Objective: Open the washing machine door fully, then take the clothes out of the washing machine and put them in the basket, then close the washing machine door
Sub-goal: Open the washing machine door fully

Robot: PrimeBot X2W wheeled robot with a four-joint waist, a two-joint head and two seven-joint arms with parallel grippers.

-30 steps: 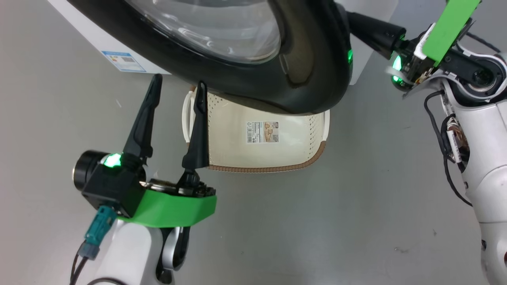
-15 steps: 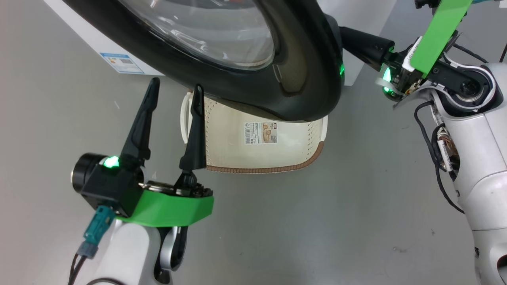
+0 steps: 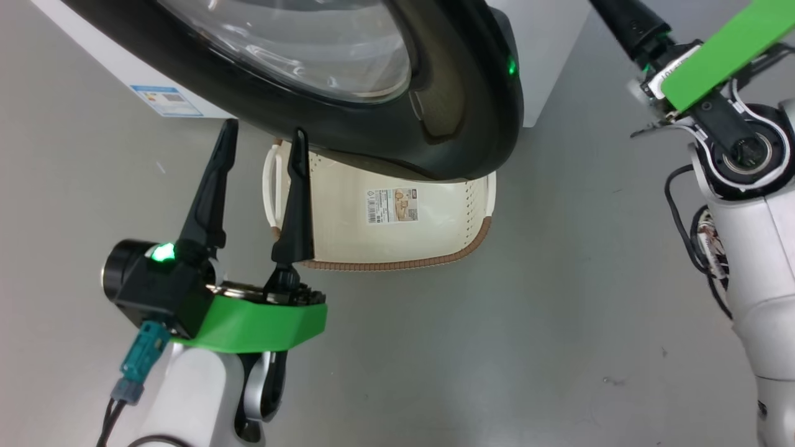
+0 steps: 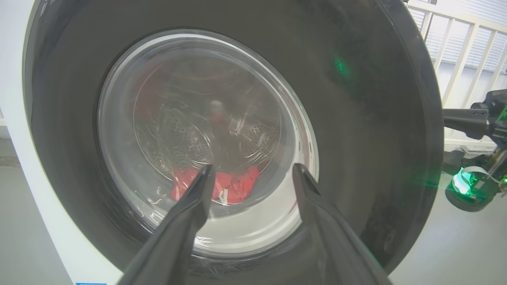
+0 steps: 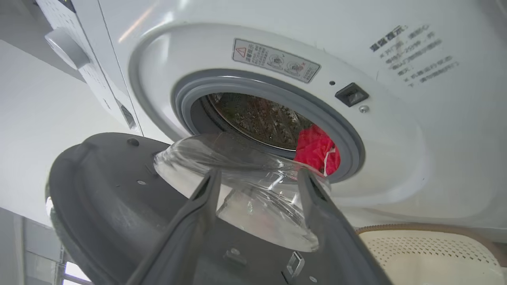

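While both pairs of jaws apart, grey floor under basket, white railing beyond.

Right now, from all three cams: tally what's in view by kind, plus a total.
pincers: 2, left pincer and right pincer, both open
washing machine: 1
door: 1, swung open
basket: 1, no clothes in it
red clothes: 1 pile in the drum, garment count unclear
total: 6
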